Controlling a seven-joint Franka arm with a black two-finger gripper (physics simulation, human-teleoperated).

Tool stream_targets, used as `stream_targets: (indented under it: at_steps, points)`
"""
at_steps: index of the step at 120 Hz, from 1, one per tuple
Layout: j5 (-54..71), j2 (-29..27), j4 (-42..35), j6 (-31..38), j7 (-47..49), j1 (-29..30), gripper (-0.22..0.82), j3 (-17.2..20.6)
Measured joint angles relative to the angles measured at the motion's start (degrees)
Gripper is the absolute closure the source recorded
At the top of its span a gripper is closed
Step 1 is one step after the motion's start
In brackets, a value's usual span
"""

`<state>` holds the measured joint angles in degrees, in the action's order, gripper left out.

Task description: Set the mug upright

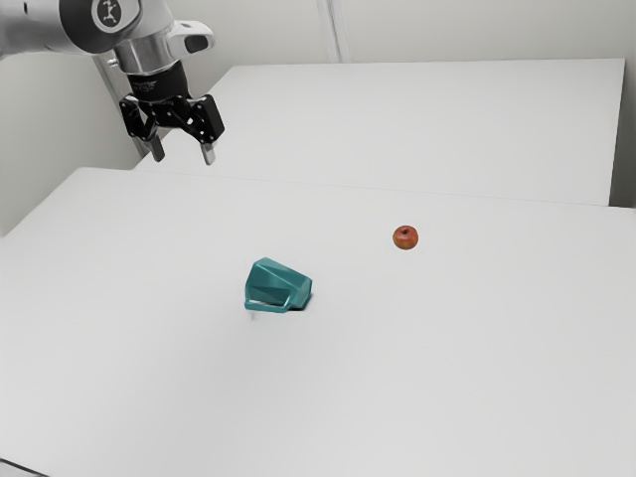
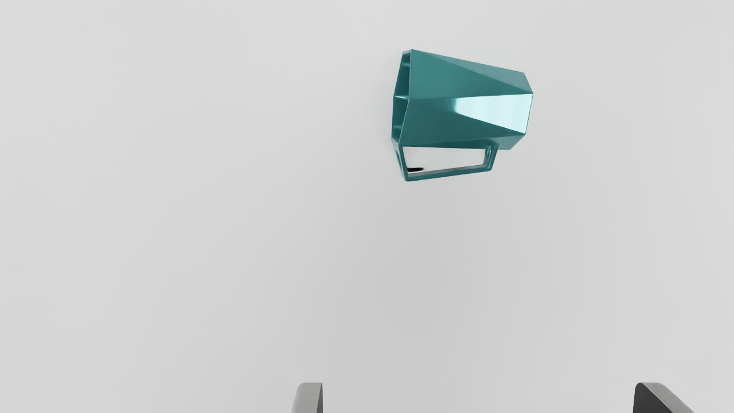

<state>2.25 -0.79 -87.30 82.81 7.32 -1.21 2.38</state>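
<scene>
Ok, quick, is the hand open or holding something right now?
Hand: open and empty, raised well clear of the mug, which lies on its side.

In my exterior view, the mug lies on its side on the bench — left of the frame's centre, mouth toward the left edge — and the apple sits well apart, farther right and higher up.

Mug from far side, wrist above
</scene>
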Motion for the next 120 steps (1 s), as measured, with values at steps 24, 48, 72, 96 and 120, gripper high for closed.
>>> stream_targets:
  at_steps: [24,48,72,96,120]
  points:
    - [0.0,0.0,0.1,0.0,0.0,-0.1,0.01,0.0]
    - [0.0,2.5,3.2,-1.1,-0.2,-0.1,0.01,0.0]
    - [-0.3,5.1,4.0,-1.2,-0.9,1.5,0.01,-0.4]
    - [-4.2,6.6,3.2,1.6,-3.8,4.5,0.01,-1.7]
    - [-11.5,7.2,-1.0,5.7,-8.5,5.8,0.02,-4.5]
